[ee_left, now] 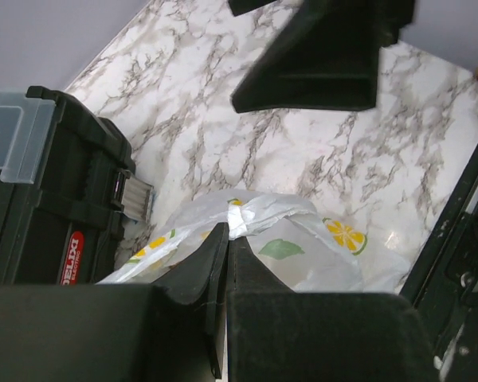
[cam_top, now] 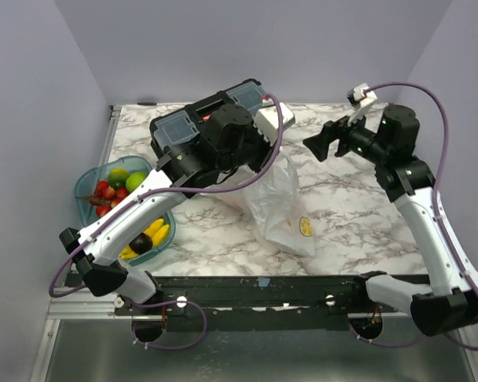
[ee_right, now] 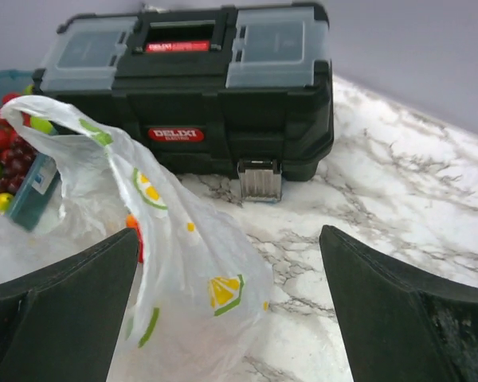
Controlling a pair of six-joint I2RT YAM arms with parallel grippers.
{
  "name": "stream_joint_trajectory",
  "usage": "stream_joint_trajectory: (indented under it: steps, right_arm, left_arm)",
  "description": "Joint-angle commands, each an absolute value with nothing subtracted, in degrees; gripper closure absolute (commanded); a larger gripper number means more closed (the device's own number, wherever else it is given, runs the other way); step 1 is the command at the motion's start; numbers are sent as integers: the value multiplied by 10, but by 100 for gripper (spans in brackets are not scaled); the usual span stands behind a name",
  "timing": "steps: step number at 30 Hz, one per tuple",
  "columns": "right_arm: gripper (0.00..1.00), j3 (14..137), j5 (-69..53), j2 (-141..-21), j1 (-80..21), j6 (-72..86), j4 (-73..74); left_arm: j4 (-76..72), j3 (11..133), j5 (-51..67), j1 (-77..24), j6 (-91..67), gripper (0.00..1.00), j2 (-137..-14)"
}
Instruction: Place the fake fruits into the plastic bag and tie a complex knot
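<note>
The left jaws are clamped on a bunched fold of the plastic bag (cam_top: 283, 208), mid-frame on the desk (cam_top: 358, 215). The right jaws stand wide open and empty at upper right. Held by one pinch, the mouth may sag shut or slip free during loading. Fake fruits (cam_top: 111, 191) lie in the teal tray (cam_top: 83, 191) at left. Only the left wrist view shows the pinch.

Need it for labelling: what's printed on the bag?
Yellow citrus slices, green leaves on plastic bag; right wrist view.
</note>
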State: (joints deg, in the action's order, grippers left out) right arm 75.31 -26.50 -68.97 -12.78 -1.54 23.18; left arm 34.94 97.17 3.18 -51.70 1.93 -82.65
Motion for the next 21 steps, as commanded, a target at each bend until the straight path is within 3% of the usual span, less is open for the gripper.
stream_joint_trajectory:
  steps: [1,6,10,21]
  right_arm:
    - [0,694,-246,-565,-129,28,151]
    - [0,617,-347,-499,-129,81,83]
    - [0,603,-362,-506,-133,110,24]
    - [0,583,-124,-562,-310,7,-86]
  left_arm:
    - [386,1075,4,-514,-51,100,-869]
    - [422,1151,-35,-513,-87,100,-915]
    - [442,1190,-67,-512,-119,100,-941]
    - [441,1227,-91,-512,-183,100,-961]
